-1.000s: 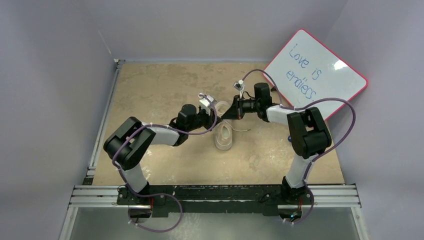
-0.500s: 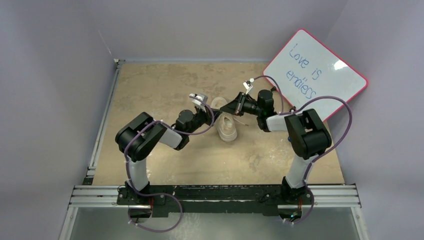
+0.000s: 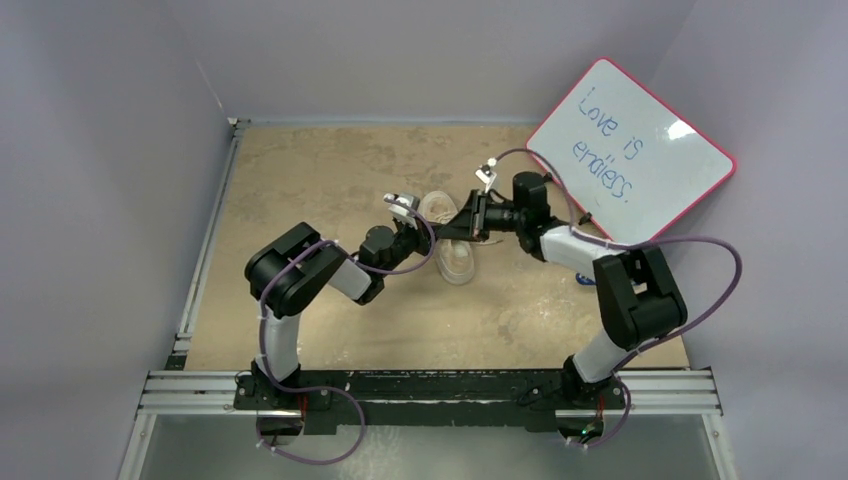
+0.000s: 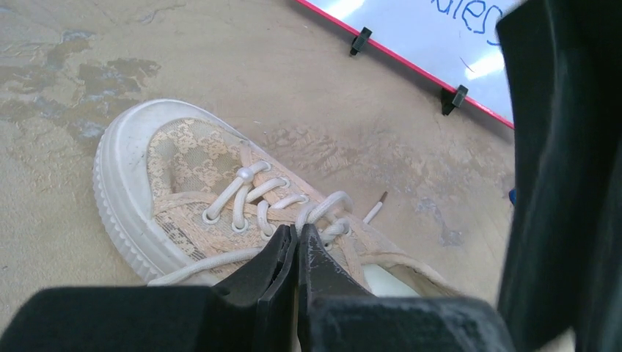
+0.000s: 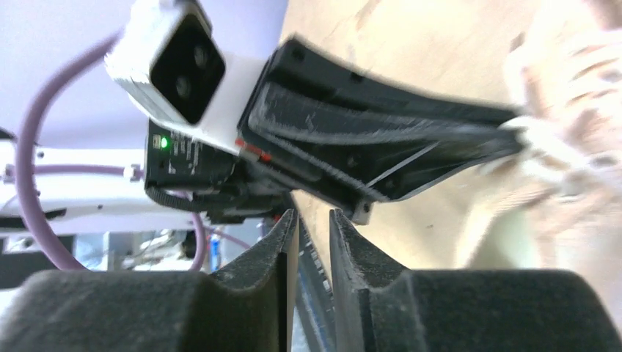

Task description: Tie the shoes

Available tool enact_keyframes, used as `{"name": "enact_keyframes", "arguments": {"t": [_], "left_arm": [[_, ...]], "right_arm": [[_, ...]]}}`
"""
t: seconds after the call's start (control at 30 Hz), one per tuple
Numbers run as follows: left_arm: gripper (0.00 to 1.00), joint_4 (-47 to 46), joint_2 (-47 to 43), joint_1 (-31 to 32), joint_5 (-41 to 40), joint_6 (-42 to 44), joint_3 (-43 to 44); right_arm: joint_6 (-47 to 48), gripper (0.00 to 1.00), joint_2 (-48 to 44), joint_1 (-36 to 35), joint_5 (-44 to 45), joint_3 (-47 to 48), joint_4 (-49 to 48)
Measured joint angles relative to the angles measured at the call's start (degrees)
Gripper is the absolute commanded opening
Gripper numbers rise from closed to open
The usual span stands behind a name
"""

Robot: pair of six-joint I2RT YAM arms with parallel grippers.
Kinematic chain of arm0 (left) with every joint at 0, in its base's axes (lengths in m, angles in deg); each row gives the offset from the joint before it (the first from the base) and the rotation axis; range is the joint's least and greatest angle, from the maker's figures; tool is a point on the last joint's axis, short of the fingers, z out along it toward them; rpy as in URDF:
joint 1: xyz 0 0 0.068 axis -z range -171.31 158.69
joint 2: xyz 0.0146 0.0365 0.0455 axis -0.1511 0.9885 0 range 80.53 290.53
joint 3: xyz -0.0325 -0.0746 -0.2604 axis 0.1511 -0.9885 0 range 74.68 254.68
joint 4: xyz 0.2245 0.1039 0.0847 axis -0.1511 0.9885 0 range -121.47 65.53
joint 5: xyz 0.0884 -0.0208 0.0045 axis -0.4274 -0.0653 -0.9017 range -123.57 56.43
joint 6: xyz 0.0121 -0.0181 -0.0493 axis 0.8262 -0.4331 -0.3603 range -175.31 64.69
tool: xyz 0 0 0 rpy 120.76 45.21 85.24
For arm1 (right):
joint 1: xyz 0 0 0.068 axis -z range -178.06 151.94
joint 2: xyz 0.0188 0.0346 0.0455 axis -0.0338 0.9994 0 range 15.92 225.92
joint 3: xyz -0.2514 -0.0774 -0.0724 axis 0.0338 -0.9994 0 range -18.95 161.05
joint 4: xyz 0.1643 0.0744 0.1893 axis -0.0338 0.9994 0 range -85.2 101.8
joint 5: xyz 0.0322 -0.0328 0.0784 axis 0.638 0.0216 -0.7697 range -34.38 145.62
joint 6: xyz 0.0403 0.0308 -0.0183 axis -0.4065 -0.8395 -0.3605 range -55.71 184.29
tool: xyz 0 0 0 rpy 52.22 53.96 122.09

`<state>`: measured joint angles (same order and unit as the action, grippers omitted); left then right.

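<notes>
Both arms converge on the cream sneaker (image 3: 455,255), which lies on its sole at the middle of the worktop (image 3: 330,180), toe pointing away from the arms' bases. The whiteboard (image 3: 630,140) stands propped off to the sneaker's right.

The left pincer (image 4: 297,238) hangs over the sneaker's throat with its fingers pressed together. Their tips sit right at the top crossing of the laces (image 4: 249,191). A strand runs along the sneaker's left flank and passes under those fingers, but the pictures do not show whether it is actually nipped.

The right pincer (image 5: 309,220) comes in from the sneaker's right side, close against the left one. Its fingers stand a sliver apart and nothing shows between them.

The tying appears under way. The laces are threaded through the eyelets and cross neatly up the tongue, and a loop and a knot-like tangle show at the top of the lacing. One free lace end (image 4: 374,209), tipped with a dark aglet, lies slack on the worktop just off the sneaker's right side, held by neither pincer.

By these pictures, part of the work is left. Both ends have to be drawn tight over the sneaker's tongue, then formed into a bow.
</notes>
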<state>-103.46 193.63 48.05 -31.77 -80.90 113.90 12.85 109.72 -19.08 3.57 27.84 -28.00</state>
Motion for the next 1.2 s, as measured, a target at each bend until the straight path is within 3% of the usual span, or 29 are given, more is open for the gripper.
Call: {"name": "enact_keyframes", "arguments": {"t": [0.13, 0.3, 0.43, 0.67, 0.87, 1.03, 1.2], "left_arm": [[0.00, 1.09, -0.90, 0.04, -0.09, 0.33, 0.00], [0.00, 5.11, -3.06, 0.04, -0.07, 0.96, 0.00], [0.00, 11.15, -4.74, 0.04, -0.04, 1.09, 1.36], [0.00, 17.66, -7.41, 0.02, 1.01, 0.57, 1.70], [0.00, 20.90, -8.81, -0.76, 3.43, 0.74, 1.70], [0.00, 23.74, -10.91, -2.69, 8.92, 2.78, 1.68], [0.00, 24.13, -10.91, -5.88, 16.52, 4.46, 1.68]], "right_arm": [[11.47, 0.36, -1.01, 5.79, 1.68, 8.33, 15.45], [24.22, 0.37, 1.99, 11.32, 6.01, 17.92, 30.97], [28.96, 0.32, 5.29, 11.17, 7.82, 18.69, 37.31], [26.69, 0.22, 3.54, 7.02, 7.96, 5.31, 36.06], [22.67, 0.20, 2.29, -0.11, 7.72, 2.62, 29.35], [16.20, 0.30, 1.90, -6.03, 5.88, 1.03, 21.24], [17.70, 0.37, -4.28, -2.99, 5.25, 1.09, 25.62]]}}
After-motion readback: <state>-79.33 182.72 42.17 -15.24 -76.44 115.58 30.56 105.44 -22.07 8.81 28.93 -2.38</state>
